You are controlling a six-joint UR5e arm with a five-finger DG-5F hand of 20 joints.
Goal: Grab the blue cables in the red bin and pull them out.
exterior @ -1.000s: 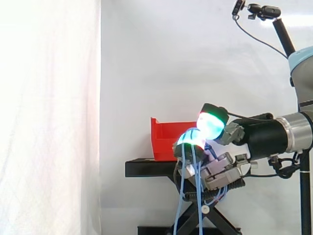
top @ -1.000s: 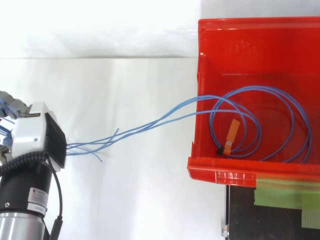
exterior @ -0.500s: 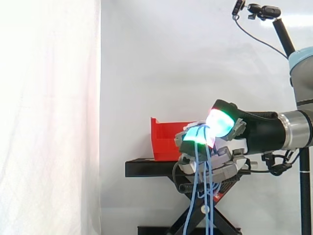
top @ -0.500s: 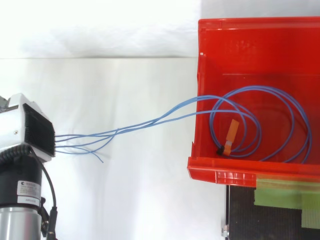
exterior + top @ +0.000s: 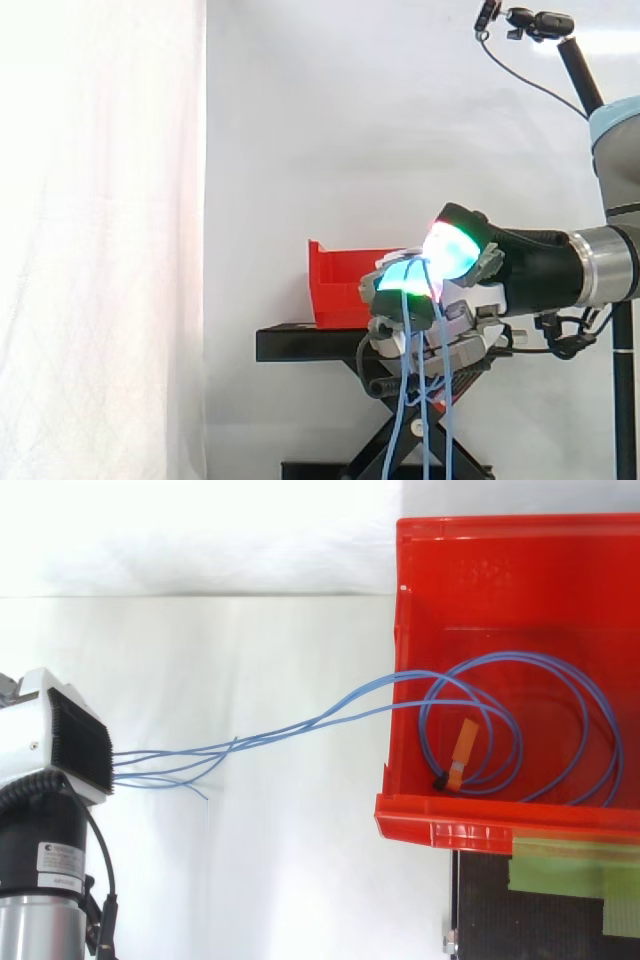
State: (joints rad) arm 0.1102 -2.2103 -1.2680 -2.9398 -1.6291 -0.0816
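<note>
Thin blue cables (image 5: pixel 320 720) lie coiled in the red bin (image 5: pixel 520 555) and run left over its left wall across the white surface to my hand (image 5: pixel 55 745). A small orange tag (image 5: pixel 465 742) sits on the coil. In the side view my hand (image 5: pixel 455 300) hovers to the right of the bin (image 5: pixel 335 285), at about its height. Its fingers, with green and cyan glowing pads (image 5: pixel 405 282), are curled round the cables. The loose ends (image 5: pixel 420 400) hang straight down below them.
The bin stands on a black stand (image 5: pixel 305 345) with a scissor lift under it. Green tape (image 5: pixel 570 865) sticks to the stand's top beside the bin. A white curtain hangs behind and at the left.
Over the last second my hand swung away from the bin and rose a little, but the strands in the bin stayed as they were. In the last half second it barely moved.
</note>
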